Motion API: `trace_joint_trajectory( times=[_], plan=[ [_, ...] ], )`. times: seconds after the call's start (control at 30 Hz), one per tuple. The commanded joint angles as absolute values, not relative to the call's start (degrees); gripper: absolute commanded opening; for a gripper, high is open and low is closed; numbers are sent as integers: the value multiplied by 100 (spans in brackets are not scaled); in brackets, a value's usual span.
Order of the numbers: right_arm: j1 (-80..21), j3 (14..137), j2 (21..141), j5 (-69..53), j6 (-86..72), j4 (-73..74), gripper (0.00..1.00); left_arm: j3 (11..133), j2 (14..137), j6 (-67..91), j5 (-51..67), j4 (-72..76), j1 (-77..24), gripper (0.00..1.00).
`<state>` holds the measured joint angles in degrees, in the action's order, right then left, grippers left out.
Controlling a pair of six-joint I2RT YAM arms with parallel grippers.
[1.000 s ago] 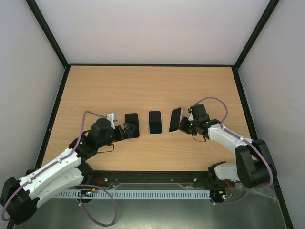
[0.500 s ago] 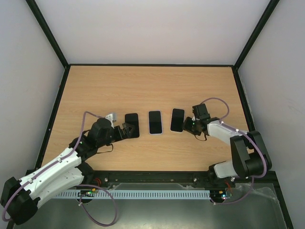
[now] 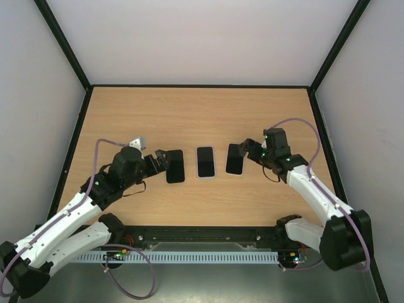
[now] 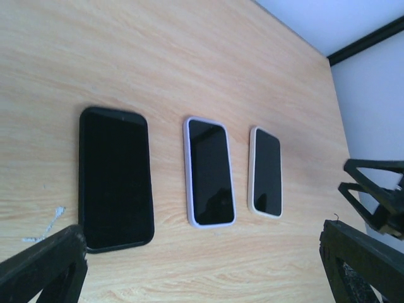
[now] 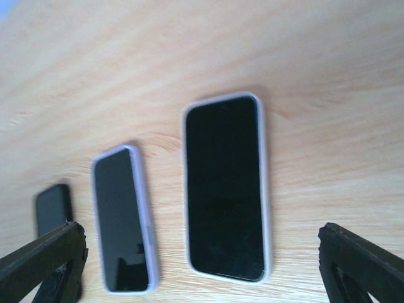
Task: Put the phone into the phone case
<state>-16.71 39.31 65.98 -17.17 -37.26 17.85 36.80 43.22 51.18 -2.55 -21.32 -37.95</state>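
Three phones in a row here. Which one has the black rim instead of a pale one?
The left phone, at the row's end beside the left gripper. The middle phone and right phone both have pale rims.

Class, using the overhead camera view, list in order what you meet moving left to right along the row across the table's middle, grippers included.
left gripper → phone in black case → middle phone in pale case → right phone in pale case → right gripper

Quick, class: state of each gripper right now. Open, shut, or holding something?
Left gripper: open, holding nothing.
Right gripper: open, holding nothing.
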Motion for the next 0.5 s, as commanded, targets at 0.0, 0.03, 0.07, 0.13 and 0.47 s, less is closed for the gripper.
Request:
trace_joint_trajectory(
  times=[0.0, 0.03, 0.07, 0.13, 0.47],
  plan=[
    [-1645, 4351, 5921, -1827, -3519, 2230, 98, 4260, 4240, 4907, -766, -2754, -3762, 99],
    [-1644, 4491, 5787, -1854, -3482, 2291, 97, 4428, 4222, 4866, -840, -2826, -3762, 99],
    [-1646, 4607, 5663, -1876, -3463, 2352, 98, 4565, 4198, 4816, -889, -2882, -3762, 99],
    [-1647, 4851, 5386, -1936, -3455, 2486, 98, 4823, 4164, 4718, -956, -2985, -3762, 100],
    [-1648, 5330, 4233, -2873, -3544, 2578, 98, 5767, 3692, 4246, -587, -2935, -3762, 99]
  ],
)
